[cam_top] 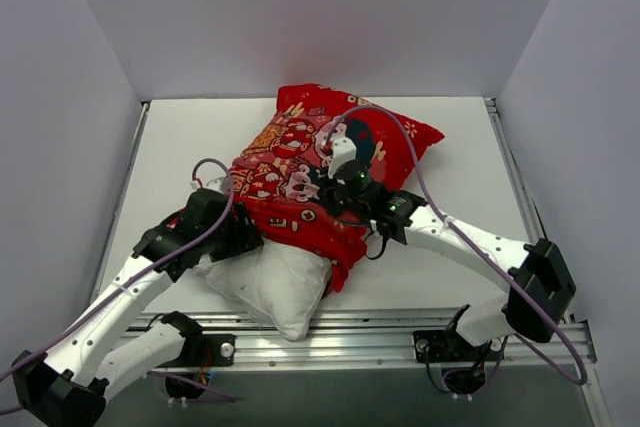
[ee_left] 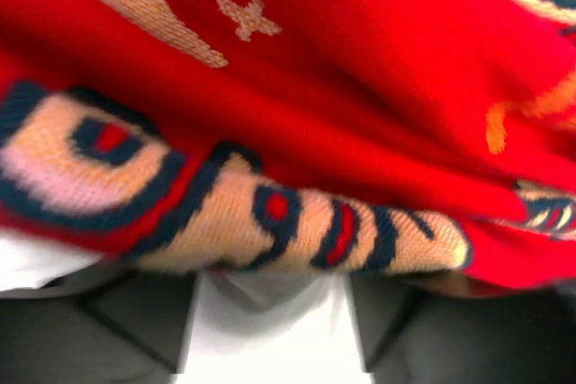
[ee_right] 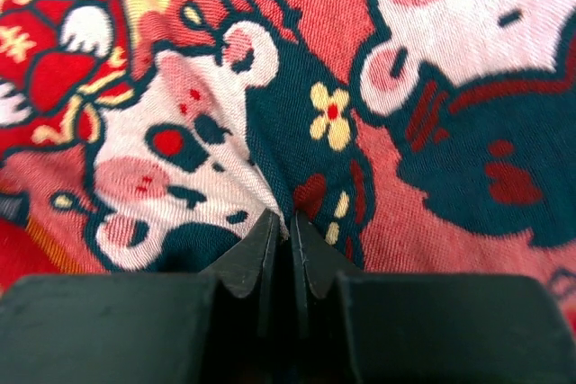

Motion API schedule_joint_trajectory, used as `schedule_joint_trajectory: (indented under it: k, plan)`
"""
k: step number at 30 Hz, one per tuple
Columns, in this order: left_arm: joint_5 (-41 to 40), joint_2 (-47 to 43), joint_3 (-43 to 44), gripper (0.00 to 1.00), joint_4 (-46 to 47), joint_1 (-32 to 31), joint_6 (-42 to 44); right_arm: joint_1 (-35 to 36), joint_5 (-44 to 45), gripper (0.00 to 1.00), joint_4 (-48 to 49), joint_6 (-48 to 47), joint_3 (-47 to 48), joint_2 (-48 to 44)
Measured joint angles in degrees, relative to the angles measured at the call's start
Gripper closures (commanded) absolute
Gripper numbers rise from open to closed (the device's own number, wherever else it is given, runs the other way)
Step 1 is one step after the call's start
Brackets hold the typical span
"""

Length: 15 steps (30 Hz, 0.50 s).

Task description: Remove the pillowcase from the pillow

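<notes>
The red pillowcase [cam_top: 310, 152] lies bunched over the far part of the white pillow [cam_top: 275, 282], whose near end sticks out bare toward the table's front. My left gripper [cam_top: 240, 234] is at the pillowcase's open edge. In the left wrist view its jaws [ee_left: 270, 321] are open, with white pillow [ee_left: 270, 339] showing between them and red printed cloth [ee_left: 315, 87] just above. My right gripper [cam_top: 335, 187] is on top of the pillowcase. In the right wrist view it [ee_right: 290, 222] is shut on a pinched fold of the printed cloth [ee_right: 432, 132].
Grey walls enclose the white table [cam_top: 450, 277] on the left, back and right. An aluminium rail [cam_top: 350, 332] runs along the near edge by the arm bases. Purple cables [cam_top: 430, 197] loop over both arms.
</notes>
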Motion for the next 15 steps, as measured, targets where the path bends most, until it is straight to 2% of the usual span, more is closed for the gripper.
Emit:
schedule_joint_trajectory:
  k: [2,3,6,12,15]
  plan:
    - [2.3,1.0,-1.6,0.54,3.5,0.9,0.7,0.0,1.0,1.0,0.1,1.8,-2.5,-3.4]
    - [3.4,1.5,-2.1,0.73,5.0,1.1,0.8,0.0,1.9,1.0,0.0,3.1,-4.1,-5.5]
    - [6.7,3.4,-2.7,0.97,10.3,1.2,1.7,-0.9,3.8,1.0,-1.2,6.7,-7.7,-10.8]
    - [10.5,10.3,-0.5,0.98,18.6,1.2,3.8,-9.8,7.0,1.0,-6.2,13.2,-11.7,-20.3]
    - [10.6,10.6,0.2,0.98,20.7,1.2,4.7,-14.1,8.6,1.0,-8.9,15.1,-11.8,-24.0]
